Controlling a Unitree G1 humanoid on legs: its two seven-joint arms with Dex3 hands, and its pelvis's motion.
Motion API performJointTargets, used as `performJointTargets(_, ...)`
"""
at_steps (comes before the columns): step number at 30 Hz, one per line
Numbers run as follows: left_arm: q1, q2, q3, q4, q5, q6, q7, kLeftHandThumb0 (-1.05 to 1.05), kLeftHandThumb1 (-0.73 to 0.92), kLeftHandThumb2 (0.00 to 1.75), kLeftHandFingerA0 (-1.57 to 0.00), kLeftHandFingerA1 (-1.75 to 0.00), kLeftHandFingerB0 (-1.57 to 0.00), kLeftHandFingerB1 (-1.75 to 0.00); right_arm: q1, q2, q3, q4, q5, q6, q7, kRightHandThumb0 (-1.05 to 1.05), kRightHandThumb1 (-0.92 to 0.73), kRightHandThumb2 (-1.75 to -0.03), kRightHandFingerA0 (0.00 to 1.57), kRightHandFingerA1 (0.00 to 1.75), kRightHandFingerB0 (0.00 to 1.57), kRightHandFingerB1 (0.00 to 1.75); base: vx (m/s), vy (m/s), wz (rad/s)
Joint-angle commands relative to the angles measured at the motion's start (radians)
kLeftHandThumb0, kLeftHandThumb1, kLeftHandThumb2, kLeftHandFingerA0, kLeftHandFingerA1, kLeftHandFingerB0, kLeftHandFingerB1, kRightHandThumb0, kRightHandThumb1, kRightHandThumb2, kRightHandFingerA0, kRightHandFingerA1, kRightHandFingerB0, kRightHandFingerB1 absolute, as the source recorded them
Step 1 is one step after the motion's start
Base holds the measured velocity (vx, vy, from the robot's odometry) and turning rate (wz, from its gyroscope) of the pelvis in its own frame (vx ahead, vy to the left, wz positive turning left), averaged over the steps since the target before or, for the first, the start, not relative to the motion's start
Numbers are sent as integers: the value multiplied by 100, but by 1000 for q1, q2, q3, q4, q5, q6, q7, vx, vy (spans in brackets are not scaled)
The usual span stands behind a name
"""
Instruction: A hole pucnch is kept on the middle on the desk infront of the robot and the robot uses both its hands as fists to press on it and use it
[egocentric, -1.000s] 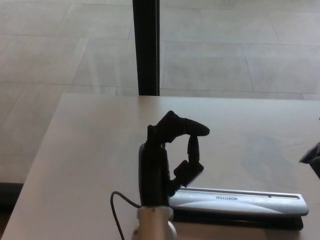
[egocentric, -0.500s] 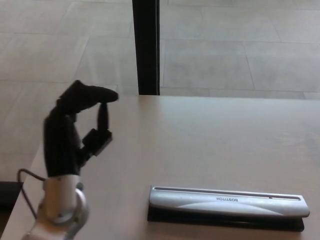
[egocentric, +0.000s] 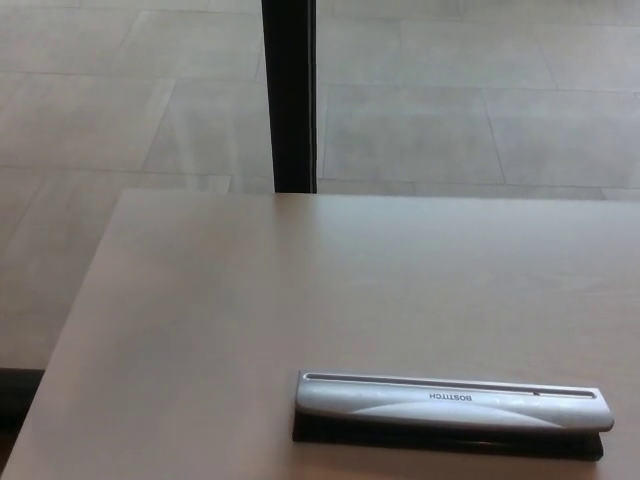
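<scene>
One hole punch (egocentric: 450, 412) lies near the desk (egocentric: 250, 300) front edge; both hands out of sight.

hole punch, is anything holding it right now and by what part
Nothing holds it. The hole punch lies alone on the desk, and neither robot hand is in the head view.

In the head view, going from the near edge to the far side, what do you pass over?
Hole punch → bare desk top → desk's far edge, where the black post rises → tiled floor beyond. Neither robot hand is in view.
</scene>
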Motion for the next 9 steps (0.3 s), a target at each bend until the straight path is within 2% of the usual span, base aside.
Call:
performJointTargets(1,204,-143,271,391,-196,131,-12,-36,51,79,-94,-153,-71,-77,-33,110,-197,370,157,-16,-202,-57,-80,-73,96,138,67,111,0,0,0)
performJointTargets(2,201,-143,267,446,-179,130,-17,-39,52,69,-98,-124,-70,-76,-32,129,-197,359,157,-4,-210,-55,-77,-76,85,130,58,111,0,0,0)
performJointTargets(3,197,-135,254,493,-148,140,-11,-39,52,69,-98,-124,-70,-76,-36,145,-200,352,160,6,-222,-55,-77,-76,85,130,58,111,0,0,0)
performJointTargets(4,240,-117,182,508,-72,161,-44,-39,56,74,-101,-79,-79,-74,-32,184,-212,310,182,40,-239,-45,-63,-83,64,118,51,125,0,0,0)
performJointTargets(5,273,-112,148,516,-48,182,-86,-37,53,74,-105,-75,-82,-73,-26,210,-210,301,181,46,-237,-42,-63,-84,64,104,59,137,0,0,0)
performJointTargets(6,286,-106,135,537,-43,192,-120,-38,57,69,-110,-95,-87,-71,-27,219,-202,332,173,42,-222,-44,-68,-77,60,97,62,127,0,0,0)
performJointTargets(7,284,-98,124,572,-26,190,-120,-41,57,66,-109,-95,-82,-71,-34,228,-197,348,166,40,-233,-44,-70,-76,59,108,63,130,0,0,0)
performJointTargets(8,284,-87,103,585,-1,192,-114,-41,57,66,-113,-90,-86,-73,-35,243,-177,356,148,42,-227,-46,-72,-75,56,97,61,128,0,0,0)
performJointTargets(9,284,-87,103,585,-1,192,-114,-41,57,66,-113,-90,-86,-73,-35,243,-177,356,148,42,-227,-46,-72,-75,56,97,61,128,0,0,0)
